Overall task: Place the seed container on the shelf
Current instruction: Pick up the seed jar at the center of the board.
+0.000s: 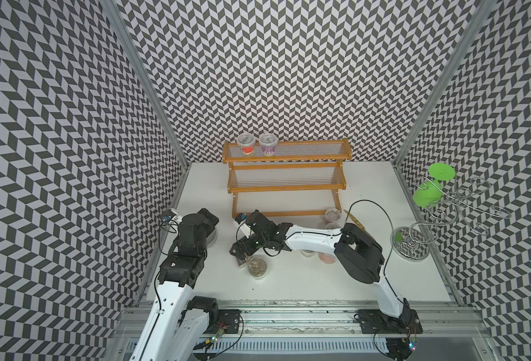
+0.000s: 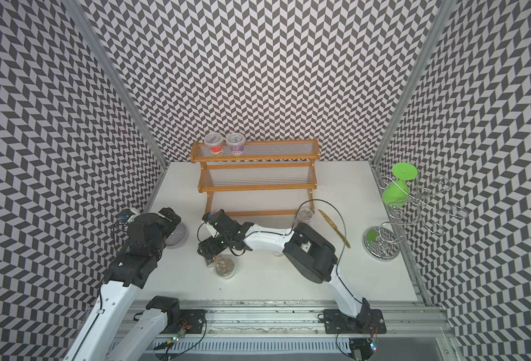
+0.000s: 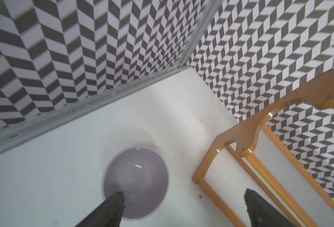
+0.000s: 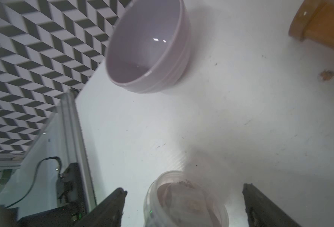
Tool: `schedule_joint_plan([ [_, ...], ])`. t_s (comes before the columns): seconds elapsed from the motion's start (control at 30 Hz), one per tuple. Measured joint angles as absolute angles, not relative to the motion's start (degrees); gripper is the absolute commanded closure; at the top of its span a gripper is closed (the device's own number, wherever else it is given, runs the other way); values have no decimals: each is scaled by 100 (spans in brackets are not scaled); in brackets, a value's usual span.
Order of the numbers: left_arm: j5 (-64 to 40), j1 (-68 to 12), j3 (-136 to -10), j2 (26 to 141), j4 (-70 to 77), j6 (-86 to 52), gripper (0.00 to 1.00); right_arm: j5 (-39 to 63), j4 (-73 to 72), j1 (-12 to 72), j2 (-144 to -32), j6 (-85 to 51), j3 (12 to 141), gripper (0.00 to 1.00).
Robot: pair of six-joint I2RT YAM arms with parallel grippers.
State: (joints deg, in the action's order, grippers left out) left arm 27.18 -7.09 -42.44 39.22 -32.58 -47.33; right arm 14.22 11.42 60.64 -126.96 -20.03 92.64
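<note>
seed container sits on the white table, lower middle of the frame in both top views. it's a clear tub with mottled grey-brown seeds showing through the top. the right gripper is over another, smaller clear container just left of it, and the wrist view tells it plainly: jaws spread wide, one on each side of that smaller container, neither touching it. nothing gripped there. in the top views that gripper's black body hangs just up and left of the tub.

the shelf stands in the middle of the frame against the back wall, well apart from the container and further up the picture. its top tier already carries two tubs at its left end, a red-labelled cup and a purple-labelled cup, side by side. the middle and bottom tiers are bare as far as they show.

over at centre left, the left gripper hovers with jaws wide apart and nothing between them, one jaw over the lilac bowl, the other towards the shelf's end frame. at the far right, a wire stand has a green goblet hanging upside down from it.
</note>
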Motion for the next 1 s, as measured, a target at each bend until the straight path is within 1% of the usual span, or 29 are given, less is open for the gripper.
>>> schedule_joint_plan([
  [0.1, 2895, -707, -4405, 3911, -3326, -4587, 0, 1238, 1538, 6106, -12831, -2001, 9386, 5],
  [0.17, 2945, -707, -4451, 3911, -3345, -4510, 0, 1155, 1741, 6112, -12897, -1992, 9544, 10],
  [0.33, 2971, -707, -4471, 3931, -3358, -4362, 0, 1002, 2137, 6121, -13047, -1973, 9880, 14],
  [0.6, 2840, -707, -4451, 3931, -3310, -4222, 1, 1007, 2285, 6119, -13017, -1959, 9911, 20],
  [0.73, 2665, -707, -4366, 3951, -3210, -4158, 1, 1039, 2228, 6049, -12682, -1970, 9644, 23],
  [0.9, 2392, -707, -4228, 3997, -3046, -4115, 1, 1074, 1992, 5878, -11963, -1988, 9185, 25],
  [0.93, 2349, -707, -4211, 4003, -3020, -4110, 1, 1076, 1925, 5826, -11834, -1990, 9120, 23],
  [1.0, 2292, -707, -4193, 4007, -2985, -4095, 1, 1070, 1855, 5765, -11695, -2008, 9083, 18],
])
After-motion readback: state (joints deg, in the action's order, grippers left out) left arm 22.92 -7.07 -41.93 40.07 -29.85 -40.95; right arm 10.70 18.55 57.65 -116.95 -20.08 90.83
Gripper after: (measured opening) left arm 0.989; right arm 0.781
